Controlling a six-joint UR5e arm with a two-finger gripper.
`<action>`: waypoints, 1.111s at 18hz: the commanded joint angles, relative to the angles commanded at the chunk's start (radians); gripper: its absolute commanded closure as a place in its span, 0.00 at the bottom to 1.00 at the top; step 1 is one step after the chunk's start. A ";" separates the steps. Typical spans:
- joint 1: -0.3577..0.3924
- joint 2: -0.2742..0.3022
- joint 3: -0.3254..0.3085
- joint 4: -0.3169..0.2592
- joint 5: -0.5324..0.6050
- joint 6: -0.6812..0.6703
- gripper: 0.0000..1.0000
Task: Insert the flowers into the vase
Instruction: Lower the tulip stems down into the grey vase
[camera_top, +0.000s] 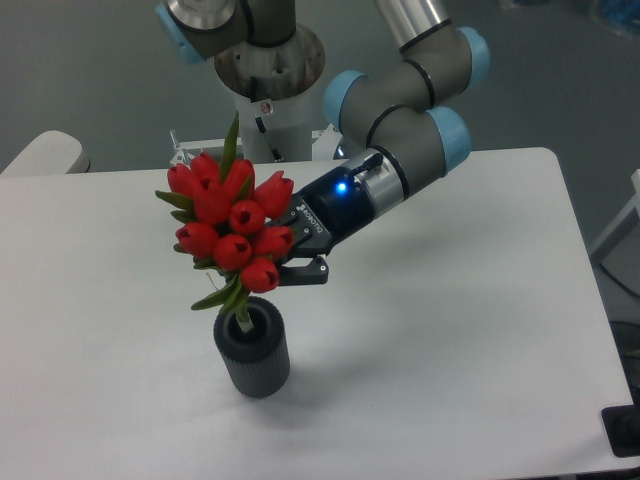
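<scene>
Step in hand: lowering the stems into the pot; the flowers (230, 225) hang tilted over the vase (252, 350), with the stem end at or just inside the mouth. How deep it reaches cannot be told, since leaves and the rim hide the tip.

End effector: the end effector (292, 266) comes in from the right on a slanted wrist and is closed on the flowers, gripping low on the bunch behind the bottom buds. One dark finger shows just right of the lowest bud; the other is hidden by the blooms.

Flowers: a tight cluster of red closed tulip buds, smooth and slightly glossy, with green leaves sticking out at top and bottom. The bunch leans up and to the left, and it is wider than the pot's mouth.

Vase: stands upright on the bench (450, 340) toward the front left, directly under the bunch. A short dark grey cylinder with fine vertical ribs, a matte look and a thick round rim.

Bench: flat, white and plain, with rounded corners.

Next move, as a judgement: the bunch probably needs to come more upright and go straight down so the stems slide in until the leaves or lowest buds rest on the rim. Only then should the grip let go.

Risk, as a judgement: the tilt could press the stems against the rim and tip or shift the small pot.
</scene>
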 joint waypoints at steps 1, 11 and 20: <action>0.002 -0.006 -0.008 0.000 0.000 0.012 0.80; 0.002 -0.080 -0.026 0.000 0.002 0.097 0.80; 0.008 -0.117 -0.048 0.000 0.003 0.134 0.77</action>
